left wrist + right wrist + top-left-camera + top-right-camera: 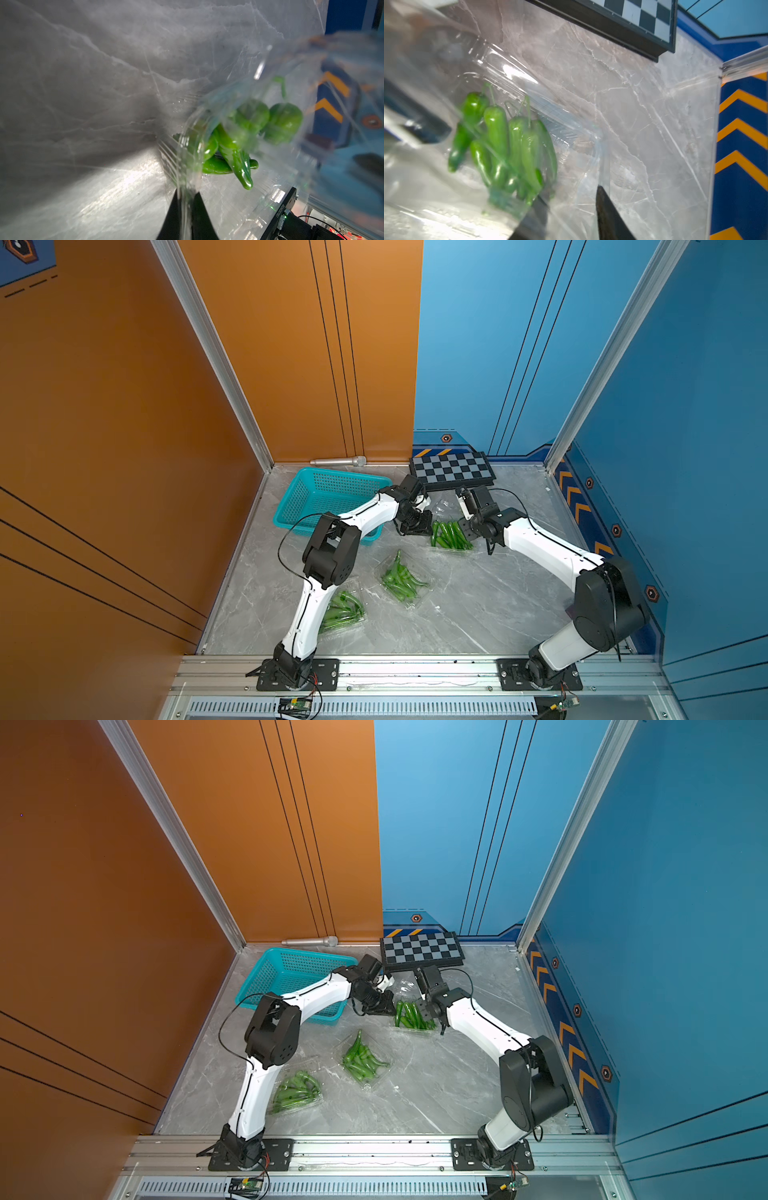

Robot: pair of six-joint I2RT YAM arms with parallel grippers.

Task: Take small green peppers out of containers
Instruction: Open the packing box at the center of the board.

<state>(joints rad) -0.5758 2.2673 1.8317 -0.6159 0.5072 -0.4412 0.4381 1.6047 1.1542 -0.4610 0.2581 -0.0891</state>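
While clamping far clear-plastic clamshell container (512, 72) with left gripper (187, 195), reach left with right gripper (569, 194), jaws apart — slender green peppers (451, 535), lengthwise near-far.

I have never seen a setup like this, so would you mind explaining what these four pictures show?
These are two robot arms, the left arm and the right arm, mounted at the front edge of a marble table. Two pictures look down on the whole scene; the other two come from cameras on the wrists. On the table lie three clear containers of small green peppers, a teal basket, a chessboard and a microphone. The left gripper is pinched shut on the plastic edge of the far container; the right gripper stands open at the same box. The middle container and the near container are not held.
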